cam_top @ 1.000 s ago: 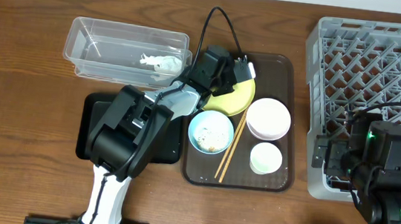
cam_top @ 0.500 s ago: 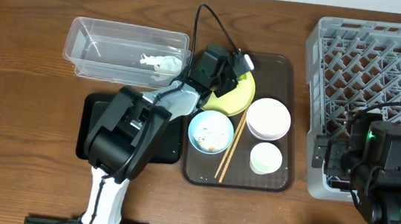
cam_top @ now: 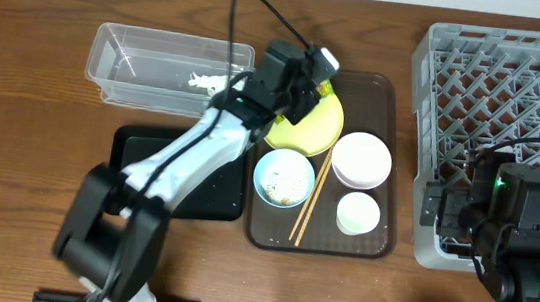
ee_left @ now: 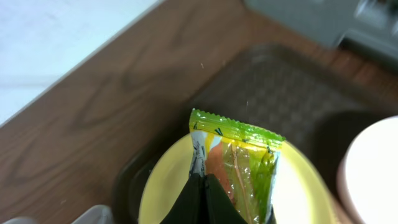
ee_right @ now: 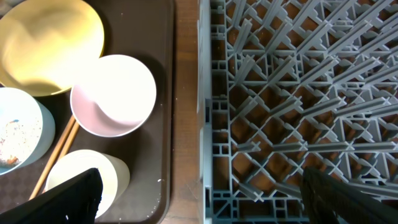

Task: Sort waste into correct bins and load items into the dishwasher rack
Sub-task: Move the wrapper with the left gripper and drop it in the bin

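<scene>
My left gripper (ee_left: 202, 186) is shut on the green-and-orange wrapper (ee_left: 239, 158) and holds it above the yellow plate (cam_top: 315, 128). In the overhead view it hangs over the plate's far edge (cam_top: 303, 74). The light-blue bowl (cam_top: 283, 177) holds rice scraps. Beside it lie the chopsticks (cam_top: 309, 200), the white bowl (cam_top: 362, 159) and the white cup (cam_top: 358, 214). The tissue (cam_top: 212, 83) lies in the clear tub (cam_top: 148, 66). The black tray (cam_top: 144, 153) is partly under my left arm. My right gripper (ee_right: 202, 199) is open and empty over the near left edge of the grey rack (cam_top: 520, 67).
The dishes sit on a brown serving tray (cam_top: 382, 92) between the bins and the rack. A black cable arcs above the left wrist. The right arm's body covers part of the rack's near side.
My left arm has stretched out and risen, lifting the wrapper off the yellow plate and shifting a little toward the far side. The right arm has not moved.
</scene>
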You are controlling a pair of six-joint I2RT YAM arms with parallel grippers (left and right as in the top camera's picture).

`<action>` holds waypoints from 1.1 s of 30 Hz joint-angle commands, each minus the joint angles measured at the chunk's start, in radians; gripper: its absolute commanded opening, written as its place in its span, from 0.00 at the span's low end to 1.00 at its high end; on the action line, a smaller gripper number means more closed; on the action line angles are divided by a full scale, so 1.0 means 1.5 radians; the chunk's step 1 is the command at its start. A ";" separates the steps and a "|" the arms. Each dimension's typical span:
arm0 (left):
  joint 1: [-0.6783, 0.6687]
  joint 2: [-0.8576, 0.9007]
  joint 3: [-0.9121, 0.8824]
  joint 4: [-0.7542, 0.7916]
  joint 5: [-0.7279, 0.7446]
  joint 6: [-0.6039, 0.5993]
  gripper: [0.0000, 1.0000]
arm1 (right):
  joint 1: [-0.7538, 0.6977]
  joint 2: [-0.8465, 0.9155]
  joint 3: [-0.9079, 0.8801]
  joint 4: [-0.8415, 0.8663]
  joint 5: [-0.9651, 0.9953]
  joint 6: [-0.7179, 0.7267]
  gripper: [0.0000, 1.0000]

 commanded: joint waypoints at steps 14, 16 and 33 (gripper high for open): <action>0.142 -0.111 0.007 -0.069 -0.216 -0.535 0.06 | 0.005 -0.001 0.013 -0.003 0.006 0.004 0.99; 0.179 -0.102 0.007 -0.081 -0.215 -0.620 0.06 | 0.005 -0.001 0.013 -0.004 0.006 0.004 0.99; 0.267 0.004 0.007 -0.086 -0.210 -0.866 0.17 | 0.005 -0.001 0.013 -0.005 0.006 0.004 0.99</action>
